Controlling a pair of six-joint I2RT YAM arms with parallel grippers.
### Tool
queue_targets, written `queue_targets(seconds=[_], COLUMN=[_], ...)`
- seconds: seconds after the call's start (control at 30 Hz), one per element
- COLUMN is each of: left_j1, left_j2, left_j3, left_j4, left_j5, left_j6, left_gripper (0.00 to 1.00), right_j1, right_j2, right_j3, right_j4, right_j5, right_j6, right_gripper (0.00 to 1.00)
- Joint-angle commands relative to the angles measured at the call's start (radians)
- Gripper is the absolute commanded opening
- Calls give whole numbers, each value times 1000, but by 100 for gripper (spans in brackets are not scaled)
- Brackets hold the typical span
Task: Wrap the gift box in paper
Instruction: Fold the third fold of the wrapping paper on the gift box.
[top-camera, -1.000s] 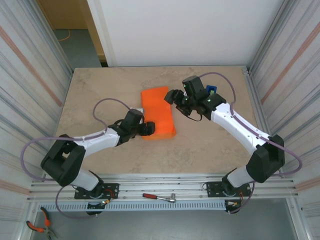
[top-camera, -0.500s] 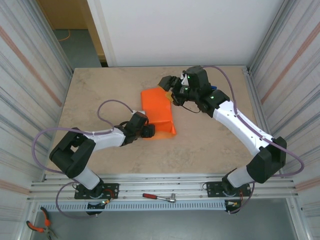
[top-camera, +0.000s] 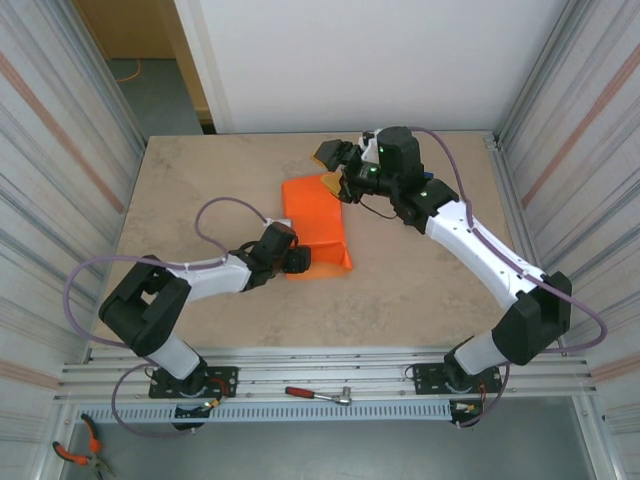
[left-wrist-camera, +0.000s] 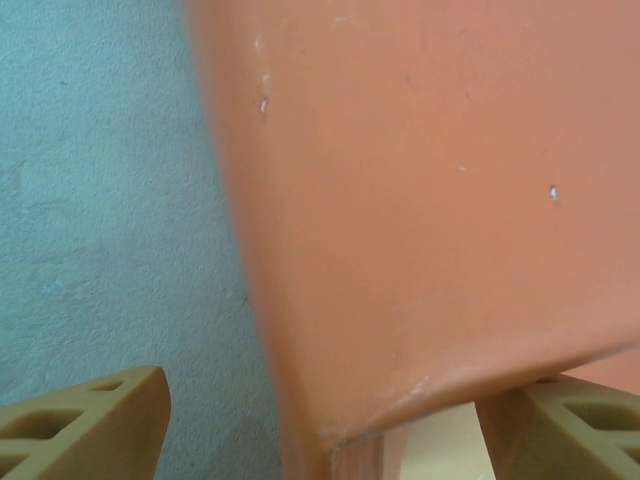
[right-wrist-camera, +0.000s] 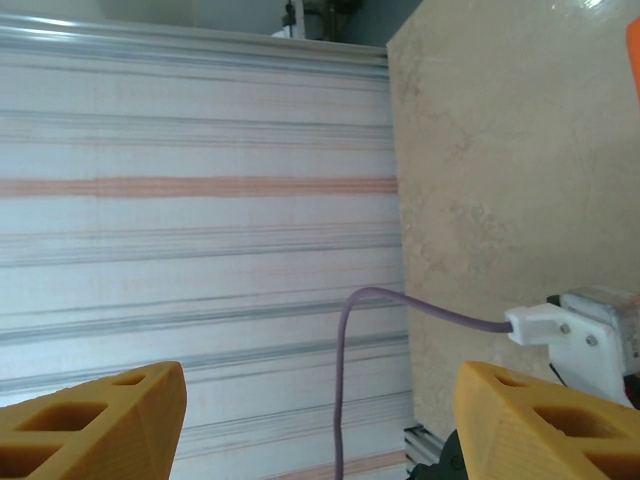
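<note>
Bright orange thin paper sheet at centre of beige stone-look table — left gripper at near-left edge, right gripper at far-right corner. Red-handled metal wrench on rail — before table.

Bright orange paper, beige marbled table

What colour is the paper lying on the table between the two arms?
The paper is plain bright orange, seen best in the top external view.
</note>
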Motion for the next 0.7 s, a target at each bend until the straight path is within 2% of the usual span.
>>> queue_targets(seconds=[0.0, 0.13, 0.33, 0.53, 0.67], left_j1=[6, 6, 6, 6, 6], left_j2=[32, 54, 90, 118, 133], left_j3=[3, -7, -12, -28, -33], left_j4=[46, 70, 114, 148, 168], left_j5=[-25, -39, -76, -81, -76], left_j6=[24, 27, 34, 37, 47], left_gripper=[80, 80, 79, 78, 78], right_j1=[12, 4, -102, -129, -126], right_j2=[32, -4, -59, -57, -13], right_j3=[73, 20, -207, -308, -366], right_j4=[-17, -88, -135, -309, -292], right_j5=[-41, 1, -75, 42, 25], right_j6=[-28, -152, -358, -646, -735], right_gripper=[70, 70, 69, 69, 69])
